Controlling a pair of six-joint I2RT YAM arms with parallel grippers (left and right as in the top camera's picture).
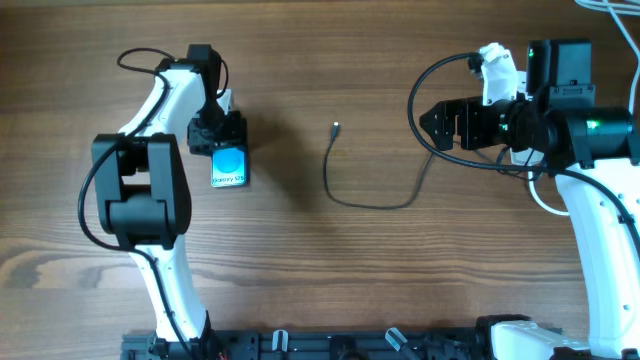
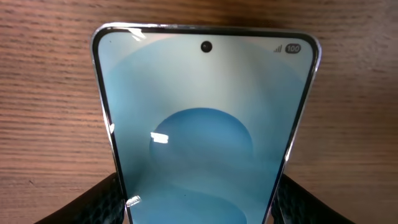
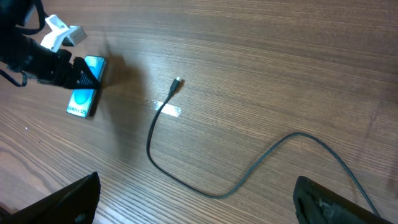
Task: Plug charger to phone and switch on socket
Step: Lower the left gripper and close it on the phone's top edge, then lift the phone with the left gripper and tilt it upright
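The phone [image 1: 230, 167] lies flat on the wooden table at the left, with its teal-blue screen lit. It fills the left wrist view [image 2: 205, 124]. My left gripper [image 1: 222, 135] is at the phone's far end, with one black finger against each long side [image 2: 199, 208]. The charger cable [image 1: 370, 205] curves across the middle of the table. Its metal-tipped plug [image 1: 336, 127] lies loose to the right of the phone. My right gripper [image 1: 432, 122] is open and empty above the cable's right part [image 3: 196, 199]. The socket is out of view.
Thin white cords [image 1: 612, 15] cross the top right corner of the overhead view. In the right wrist view the phone [image 3: 84, 99], the plug [image 3: 176, 81] and my left gripper [image 3: 74, 73] show far off. The right arm's body [image 1: 590, 130] stands at the right.
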